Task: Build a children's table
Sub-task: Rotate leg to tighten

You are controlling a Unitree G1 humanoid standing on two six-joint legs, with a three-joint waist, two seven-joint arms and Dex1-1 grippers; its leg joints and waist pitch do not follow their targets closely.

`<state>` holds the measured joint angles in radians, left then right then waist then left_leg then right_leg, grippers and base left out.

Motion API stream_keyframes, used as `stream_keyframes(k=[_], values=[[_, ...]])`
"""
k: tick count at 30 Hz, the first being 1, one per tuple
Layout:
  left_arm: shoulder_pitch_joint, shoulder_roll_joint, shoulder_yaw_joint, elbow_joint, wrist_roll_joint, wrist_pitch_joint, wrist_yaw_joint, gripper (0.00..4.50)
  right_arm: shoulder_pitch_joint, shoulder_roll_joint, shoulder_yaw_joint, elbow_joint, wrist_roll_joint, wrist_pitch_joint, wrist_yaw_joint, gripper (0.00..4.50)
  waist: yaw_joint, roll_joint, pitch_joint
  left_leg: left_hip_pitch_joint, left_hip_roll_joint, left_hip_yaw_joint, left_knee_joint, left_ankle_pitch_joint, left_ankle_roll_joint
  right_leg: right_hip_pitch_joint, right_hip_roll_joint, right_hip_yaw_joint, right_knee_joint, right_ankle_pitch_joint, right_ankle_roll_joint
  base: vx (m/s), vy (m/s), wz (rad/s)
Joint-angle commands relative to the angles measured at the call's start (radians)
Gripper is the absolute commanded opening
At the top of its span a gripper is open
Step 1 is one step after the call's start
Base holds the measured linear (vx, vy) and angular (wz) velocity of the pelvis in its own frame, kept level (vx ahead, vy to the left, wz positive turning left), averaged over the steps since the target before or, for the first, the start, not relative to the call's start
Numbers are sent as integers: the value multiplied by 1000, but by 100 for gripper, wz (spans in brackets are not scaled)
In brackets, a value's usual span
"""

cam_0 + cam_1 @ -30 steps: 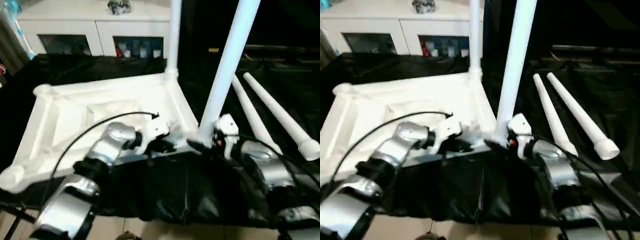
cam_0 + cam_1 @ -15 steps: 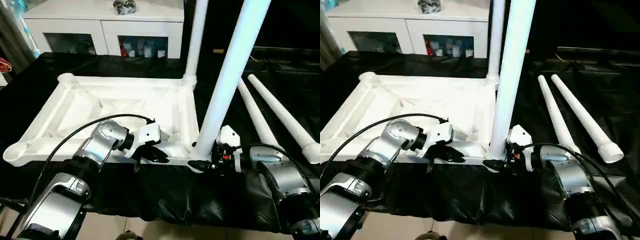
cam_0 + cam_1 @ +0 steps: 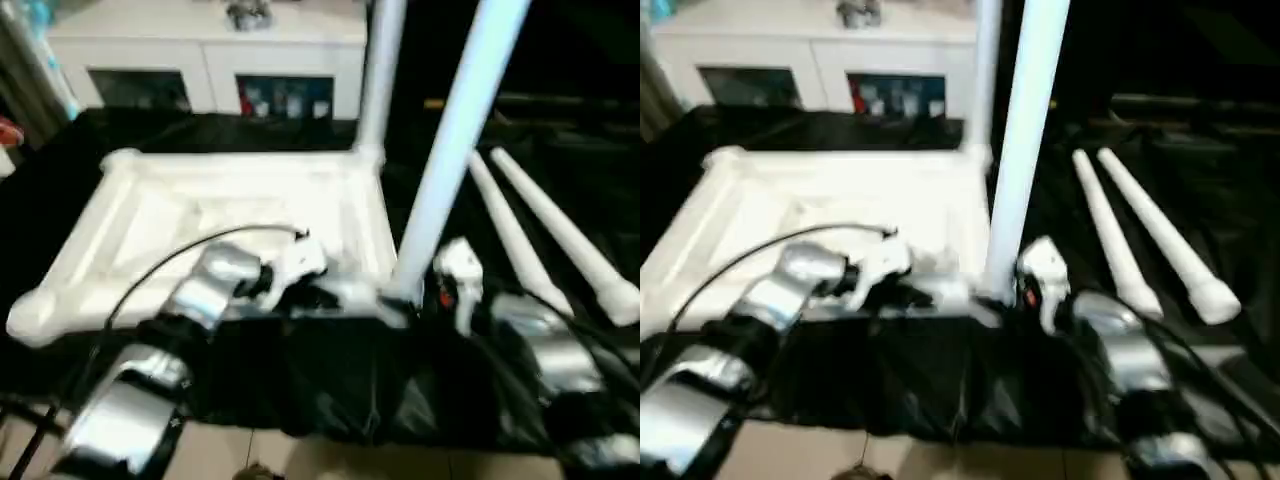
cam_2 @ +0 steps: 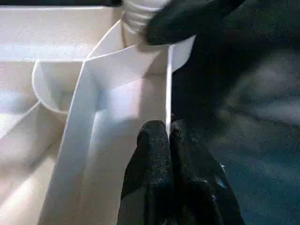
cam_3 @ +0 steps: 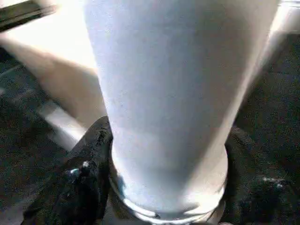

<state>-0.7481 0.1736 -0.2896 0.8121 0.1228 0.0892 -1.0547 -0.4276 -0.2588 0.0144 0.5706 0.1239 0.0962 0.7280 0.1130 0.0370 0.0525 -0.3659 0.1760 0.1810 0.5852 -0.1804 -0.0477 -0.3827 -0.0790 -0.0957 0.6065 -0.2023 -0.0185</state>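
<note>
A white cabinet [image 3: 205, 70] with glass doors stands at the back, beyond the counter [image 3: 340, 390], which is draped in black cloth. A small grey object sits on the cabinet's top, too blurred to tell what it is. A black cable arcs over the silver left forearm [image 3: 150, 370], crossing in front of the tabletop's near edge.

The tabletop [image 3: 215, 225] lies upside down on the cloth, all white, its ribbed hollow underside facing up and rounded sockets at the corners. 1 leg [image 3: 378, 75] stands upright in the far right corner socket. A 2nd leg [image 3: 455, 140], long, round and white, rises from the near right corner socket, leaning slightly to the right. 2 more legs [image 3: 545, 235] lie side by side on the cloth to the right of the tabletop, well apart from it, their wider ends toward the near edge.

The left end effector [image 4: 166, 133] pinches the thin near wall of the tabletop, just beside the near right socket, its 2 black fingers closed on either side of that wall. The right end effector [image 5: 164, 187] clasps the base of the 2nd leg, a black finger [image 5: 86, 173] on each side just above the ringed end.
</note>
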Motion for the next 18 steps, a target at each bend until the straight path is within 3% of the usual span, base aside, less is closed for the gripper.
stream_keyframes(k=[1, 2, 4, 6, 9, 10, 11, 18], values=[[-32, -82, -15, 3, -7, 12, 73, 0, -17, 78, 36, 48, -1, 7, -81, 274, -4, -13, -51, 17, 65, -31, -80, -288, 15, 30, -100, 63, -110, -417, -159, 0, 0, 0], [-44, -116, -13, 17, 2, 28, 131, 0, -38, 113, 19, 81, -8, 9, -169, 274, -6, -9, -53, 15, 64, -33, -80, -281, 15, 33, -99, 62, -106, -393, -165, 0, 0, 0], [-50, -132, -11, 24, 7, 36, 159, 0, -47, 130, 10, 96, -12, 9, -208, 274, -7, -14, -55, 13, 62, -30, -78, -267, 22, 36, -98, 62, -104, -357, -171, 0, 0, 0], [-60, -173, -4, 41, 22, 51, 229, 0, -81, 180, -20, 151, -23, 12, -317, 274, -7, -7, -56, 11, 61, -29, -77, -244, 27, 35, -97, 63, -99, -316, -181, 0, 0, 0], [-62, -206, -9, 50, 31, 55, 276, 0, -116, 220, -27, 211, -44, -24, -381, 274, -10, -7, -57, 10, 61, -28, -76, -239, 28, 37, -97, 62, -97, -279, -194, 0, 0, 0], [-57, -210, -14, 46, 32, 53, 273, 0, -123, 227, -27, 219, -43, -34, -382, 330, -10, -6, -59, 9, 61, -29, -76, -238, 30, 39, -97, 62, -95, -274, -194, 0, 0, 0], [-51, -209, -19, 38, 32, 50, 263, 0, -126, 231, -28, 221, -39, -40, -376, 344, -10, -8, -59, 7, 61, -27, -75, -235, 40, 40, -96, 62, -95, -253, -195, 0, 0, 0], [-13, -147, -26, 10, 23, 1, 171, 0, -138, 180, -25, 237, -65, -86, -327, 398, -14, -9, -61, 3, 62, -26, -74, -218, 62, 44, -96, 63, -87, -202, -212, 0, 0, 0]])
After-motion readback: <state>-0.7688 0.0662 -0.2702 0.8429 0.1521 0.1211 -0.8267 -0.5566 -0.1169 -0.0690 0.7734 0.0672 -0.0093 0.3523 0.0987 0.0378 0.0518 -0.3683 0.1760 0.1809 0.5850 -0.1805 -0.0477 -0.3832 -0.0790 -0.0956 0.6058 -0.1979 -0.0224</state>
